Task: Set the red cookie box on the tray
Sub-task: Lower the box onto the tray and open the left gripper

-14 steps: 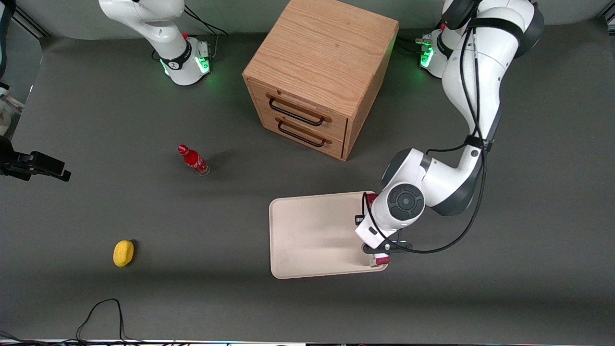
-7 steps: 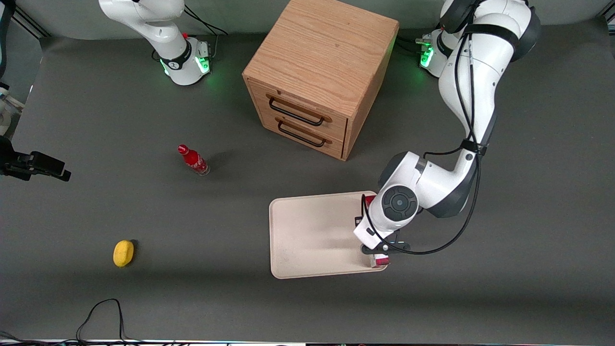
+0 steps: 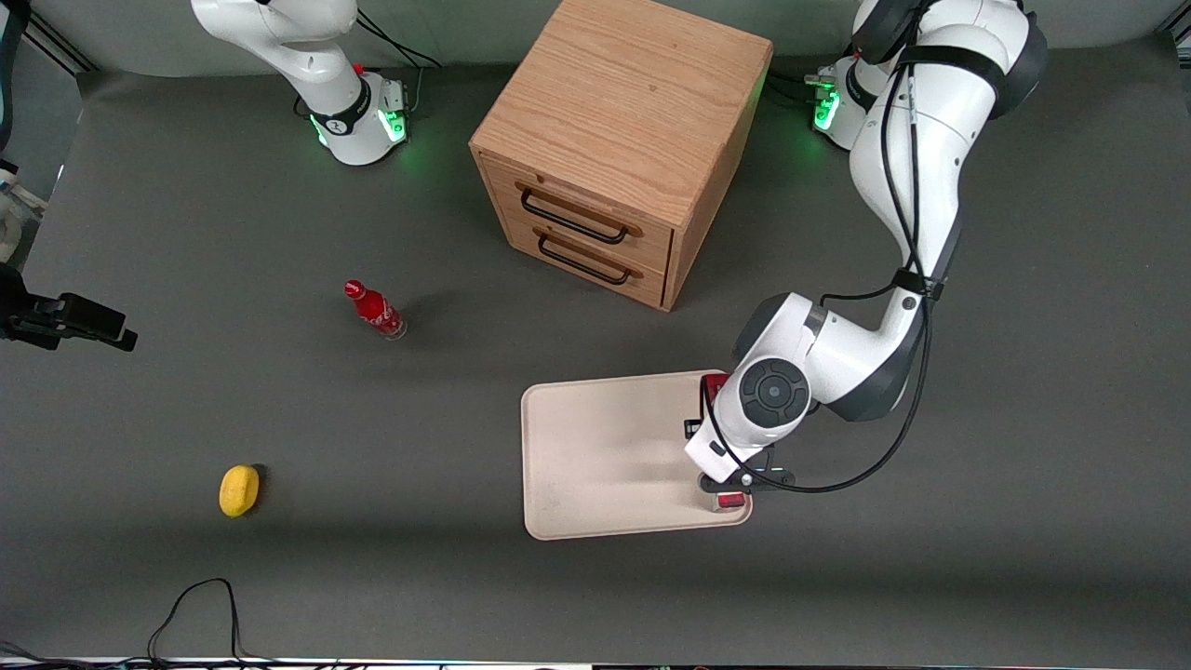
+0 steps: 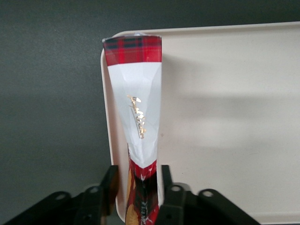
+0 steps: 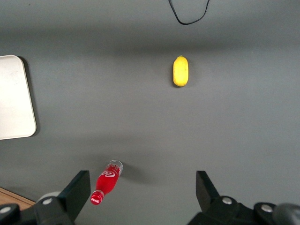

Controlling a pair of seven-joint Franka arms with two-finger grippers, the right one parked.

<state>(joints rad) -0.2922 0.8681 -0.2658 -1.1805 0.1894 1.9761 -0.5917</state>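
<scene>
Gripper (image 4: 137,194) — cookie box (image 4: 136,98) at tray (image 4: 225,117) edge

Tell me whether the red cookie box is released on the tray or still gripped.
Being released. The hand is opening around the red cookie box, which extends along the tray edge. Whether it touches the tray: cannot tell.

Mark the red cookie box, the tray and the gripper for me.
red cookie box (image 4: 137,108): left wrist view, white panel.
tray (image 3: 605,447): front view, bare floor.
gripper (image 4: 137,187): left wrist view, between the fingertips, opening around the box.
</scene>
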